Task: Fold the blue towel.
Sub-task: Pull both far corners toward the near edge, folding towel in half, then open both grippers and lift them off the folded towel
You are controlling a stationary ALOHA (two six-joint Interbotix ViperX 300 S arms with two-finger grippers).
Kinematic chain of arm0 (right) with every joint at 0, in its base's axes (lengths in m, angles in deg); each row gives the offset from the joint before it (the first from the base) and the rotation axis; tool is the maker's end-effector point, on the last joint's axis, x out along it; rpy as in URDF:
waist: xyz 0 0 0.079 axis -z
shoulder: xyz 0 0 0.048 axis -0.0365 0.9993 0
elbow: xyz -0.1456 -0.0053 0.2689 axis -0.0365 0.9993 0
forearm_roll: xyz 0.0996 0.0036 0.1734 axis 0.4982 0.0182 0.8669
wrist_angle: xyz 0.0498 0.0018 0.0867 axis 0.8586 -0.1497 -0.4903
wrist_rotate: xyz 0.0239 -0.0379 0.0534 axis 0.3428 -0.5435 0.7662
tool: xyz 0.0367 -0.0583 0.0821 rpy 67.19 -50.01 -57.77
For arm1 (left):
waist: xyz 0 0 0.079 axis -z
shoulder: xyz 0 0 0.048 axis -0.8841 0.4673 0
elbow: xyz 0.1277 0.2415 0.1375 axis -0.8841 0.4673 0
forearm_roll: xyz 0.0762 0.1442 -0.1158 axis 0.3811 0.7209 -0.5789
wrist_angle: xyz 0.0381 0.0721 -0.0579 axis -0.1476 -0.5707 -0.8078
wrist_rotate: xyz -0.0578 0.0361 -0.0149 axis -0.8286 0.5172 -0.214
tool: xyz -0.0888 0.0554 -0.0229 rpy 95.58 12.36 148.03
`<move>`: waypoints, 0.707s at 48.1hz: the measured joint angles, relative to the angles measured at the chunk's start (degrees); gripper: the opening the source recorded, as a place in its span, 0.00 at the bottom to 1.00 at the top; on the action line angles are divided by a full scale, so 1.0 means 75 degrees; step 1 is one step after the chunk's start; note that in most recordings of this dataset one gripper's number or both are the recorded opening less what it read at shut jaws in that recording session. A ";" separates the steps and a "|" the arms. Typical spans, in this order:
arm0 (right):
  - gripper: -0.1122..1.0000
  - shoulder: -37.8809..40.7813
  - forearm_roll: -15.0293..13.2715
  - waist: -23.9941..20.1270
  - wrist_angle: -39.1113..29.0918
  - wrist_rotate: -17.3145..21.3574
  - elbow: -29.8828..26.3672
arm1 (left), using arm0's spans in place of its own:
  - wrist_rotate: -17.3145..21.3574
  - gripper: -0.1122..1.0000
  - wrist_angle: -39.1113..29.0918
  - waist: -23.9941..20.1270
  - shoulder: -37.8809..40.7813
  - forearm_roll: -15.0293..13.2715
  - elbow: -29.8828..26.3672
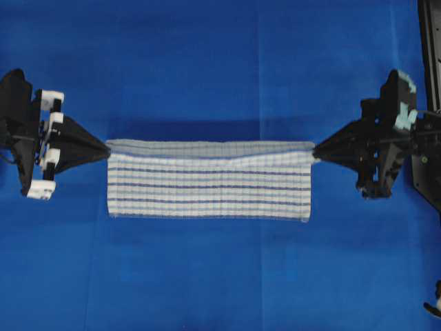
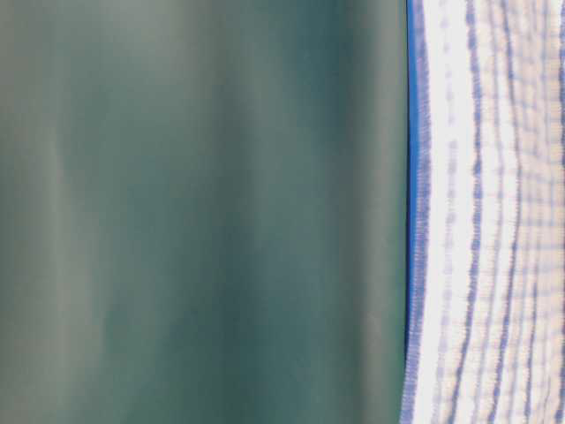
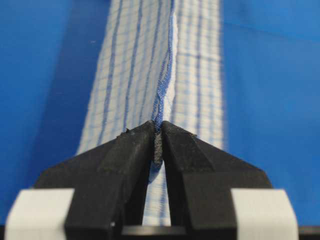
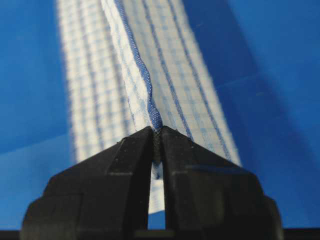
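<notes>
Overhead: stretched across the middle of a plain solid-blue table covering (image 1: pixel 220 62), a rectangular white woven towel with thin dark-blue and light-blue stripes (image 1: pixel 210 186), held taut along its far edge. At that edge's left corner, the black left gripper (image 1: pixel 105 149), tips pinched together on the cloth; at the right corner, the black right gripper (image 1: pixel 315 151), likewise clamped. Dark shadow on the covering just behind the lifted edge. Black frame hardware (image 1: pixel 431 48) along the right border.

Table level: striped towel (image 2: pixel 485 212) filling the right side, a sliver of blue covering (image 2: pixel 410 132) beside it, and a dull grey-green backdrop (image 2: pixel 194 212) over the rest — the backdrop too soft for detail.

Left wrist: left gripper (image 3: pixel 158 132) with jaws shut on the towel's blue-hemmed edge (image 3: pixel 165 65), blue covering (image 3: pixel 270 75) on both sides.

Right wrist: right gripper (image 4: pixel 156 134) with jaws closed on the towel's hem (image 4: pixel 135 55) — blue covering (image 4: pixel 30 65) around, creased at right.
</notes>
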 measured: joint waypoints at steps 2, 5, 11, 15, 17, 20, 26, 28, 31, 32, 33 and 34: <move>0.17 0.0070 0.0059 -0.0117 0.0023 -0.0012 0.0000 | -0.0012 0.16 0.0000 0.0105 0.0047 0.0000 0.0012; 0.17 0.0234 0.0152 -0.0281 0.0070 -0.0012 0.0000 | -0.0012 0.16 0.0000 0.0199 0.0129 0.0000 0.0012; 0.17 0.0574 0.0187 -0.0434 0.0117 -0.0012 -0.0047 | -0.0012 0.16 -0.0012 0.0246 0.0305 0.0000 0.0012; 0.17 0.0773 0.0187 -0.0492 0.0129 -0.0012 -0.0117 | -0.0023 0.16 -0.0012 0.0258 0.0422 0.0012 0.0000; 0.17 0.0867 0.0187 -0.0527 0.0129 -0.0012 -0.0152 | -0.0023 0.16 0.0000 0.0281 0.0504 0.0012 0.0000; 0.17 0.1043 0.0199 -0.0586 0.0129 -0.0012 -0.0211 | -0.0012 0.16 0.0000 0.0340 0.0668 0.0000 0.0000; 0.17 0.1406 0.0199 -0.0691 0.0129 -0.0012 -0.0387 | -0.0023 0.16 -0.0012 0.0457 0.0996 0.0000 -0.0059; 0.18 0.1512 0.0187 -0.0715 0.0129 -0.0012 -0.0410 | -0.0023 0.16 0.0000 0.0480 0.1090 0.0012 -0.0094; 0.20 0.1641 0.0199 -0.0727 0.0129 -0.0012 -0.0469 | -0.0023 0.16 0.0000 0.0492 0.1254 0.0000 -0.0176; 0.21 0.1688 0.0199 -0.0727 0.0129 -0.0012 -0.0480 | -0.0023 0.16 -0.0012 0.0504 0.1313 0.0000 -0.0199; 0.22 0.1723 0.0199 -0.0727 0.0129 -0.0012 -0.0504 | -0.0023 0.16 0.0000 0.0492 0.1348 0.0000 -0.0223; 0.24 0.1758 0.0199 -0.0727 0.0129 -0.0012 -0.0516 | -0.0035 0.16 0.0000 0.0492 0.1395 0.0000 -0.0246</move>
